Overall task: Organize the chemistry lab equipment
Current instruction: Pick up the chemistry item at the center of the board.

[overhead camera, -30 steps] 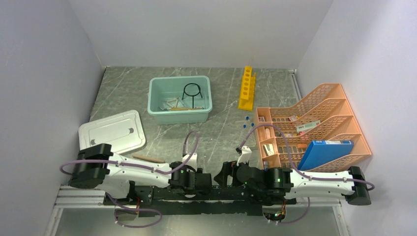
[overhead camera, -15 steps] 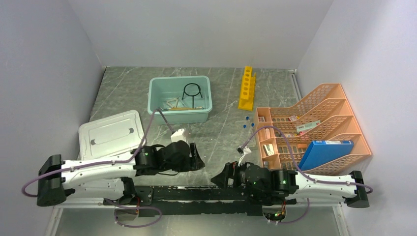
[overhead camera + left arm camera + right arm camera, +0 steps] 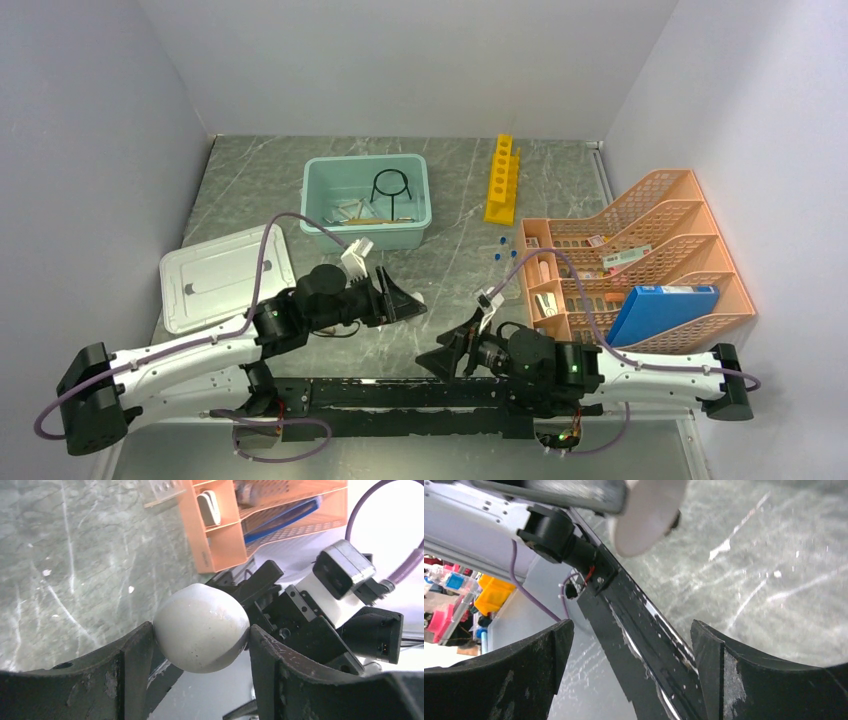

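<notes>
Top external view: my left end effector (image 3: pixel 405 300) is at the lower centre of the frame, above the bench (image 3: pixel 450 200), gripping a white rounded object (image 3: pixel 416 297). In the left wrist view that object fills the gap between my two fingers and touches both.

My right end effector (image 3: pixel 443 357) is just below and to the right of it. Its jaws are spread wide with nothing between them, and the right wrist view shows only bench and the black base rail in the gap.

Toward the top of the frame, the yellow test-tube rack (image 3: pixel 503 178) stands on the bench right of centre. The black wire ring stand (image 3: pixel 390 187) stands upright inside the teal tub (image 3: pixel 318 205), with silver clips (image 3: pixel 345 212) lying beside it. A few small blue-capped tubes (image 3: pixel 503 246) lie on the bench just beside the orange organiser (image 3: pixel 690 190). The tub's lid (image 3: pixel 215 270) lies flat at the left.
</notes>
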You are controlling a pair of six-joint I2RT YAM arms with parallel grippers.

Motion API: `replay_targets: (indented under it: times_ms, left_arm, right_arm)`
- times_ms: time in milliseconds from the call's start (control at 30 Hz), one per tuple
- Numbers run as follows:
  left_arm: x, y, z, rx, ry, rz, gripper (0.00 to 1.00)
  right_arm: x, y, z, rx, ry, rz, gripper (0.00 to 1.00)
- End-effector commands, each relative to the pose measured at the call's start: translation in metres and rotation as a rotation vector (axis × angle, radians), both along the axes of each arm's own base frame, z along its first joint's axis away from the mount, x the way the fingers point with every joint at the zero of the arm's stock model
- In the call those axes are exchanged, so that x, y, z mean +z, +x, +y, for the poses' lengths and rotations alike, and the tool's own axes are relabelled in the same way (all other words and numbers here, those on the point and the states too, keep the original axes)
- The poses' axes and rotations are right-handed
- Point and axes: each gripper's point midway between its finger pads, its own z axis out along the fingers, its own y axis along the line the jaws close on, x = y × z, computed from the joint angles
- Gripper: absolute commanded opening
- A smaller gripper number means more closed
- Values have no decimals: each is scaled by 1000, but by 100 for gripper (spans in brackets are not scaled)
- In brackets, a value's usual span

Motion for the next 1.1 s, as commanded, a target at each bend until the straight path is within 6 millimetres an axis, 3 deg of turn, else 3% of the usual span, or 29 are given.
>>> replay_targets:
  times_ms: [0,267,567,800,900,1000,1067]
  left_arm:
    - [34,-6,-11,-86,-197,-16,5]
    - [32,-7,-6,-49,-284,85,5]
    - [38,-11,5,-23,-364,124,5]
    - [33,-12,13,5,-392,147,5]
    - [31,-11,16,25,-406,161,5]
    - [30,-10,18,35,-416,162,5]
    - [29,-10,17,31,-409,160,5]
  right_arm:
    - [64,18,13,-43,118,-175,90]
    - [85,38,32,-121,89,-259,83]
    - [89,47,47,-158,62,-284,70]
    - [90,47,56,-145,57,-285,48]
    - [90,46,59,-139,52,-283,29]
    - [88,46,62,-135,42,-282,0]
    - [87,47,63,-138,34,-280,0]
